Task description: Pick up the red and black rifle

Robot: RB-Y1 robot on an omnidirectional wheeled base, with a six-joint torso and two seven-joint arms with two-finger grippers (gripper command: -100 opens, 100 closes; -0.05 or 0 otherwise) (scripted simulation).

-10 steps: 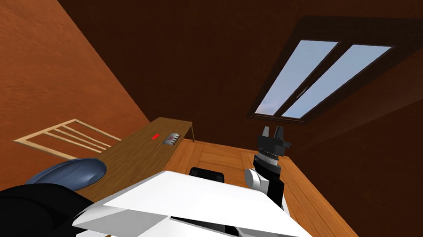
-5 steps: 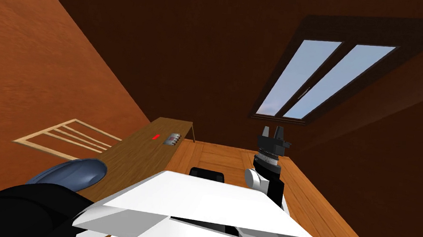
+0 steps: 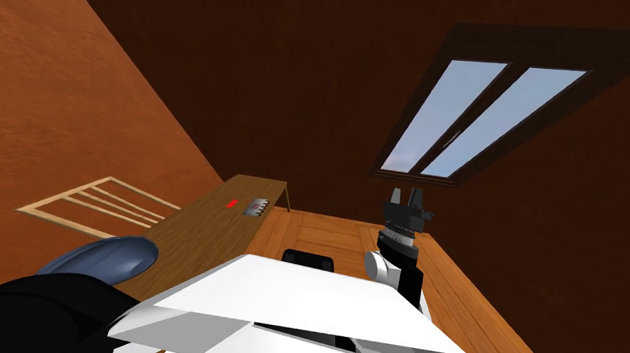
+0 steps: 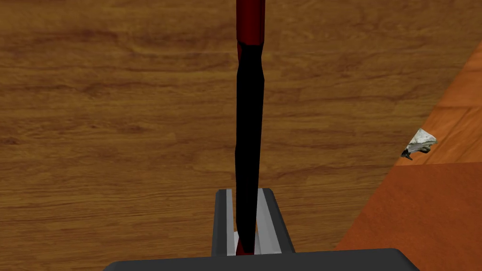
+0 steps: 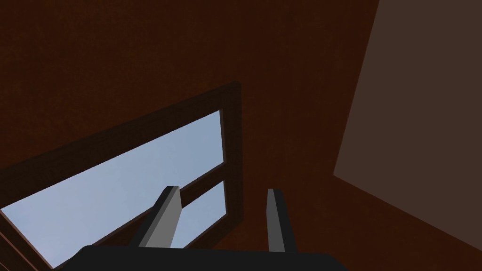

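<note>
The left claw (image 4: 247,194) is closed narrow on the rifle (image 4: 248,117), its two fingers pressing the sides of the black part. The rifle runs straight out from the claw over the wooden table (image 4: 117,117), with red at its far end. Whether it has left the table cannot be told. The right claw (image 3: 404,192) is raised at the robot's right, fingers wide, holding nothing. The grip seems to sit near one end, so the lift should be slow and straight up, with a firm squeeze, watching for the far end sagging or swivelling.
</note>
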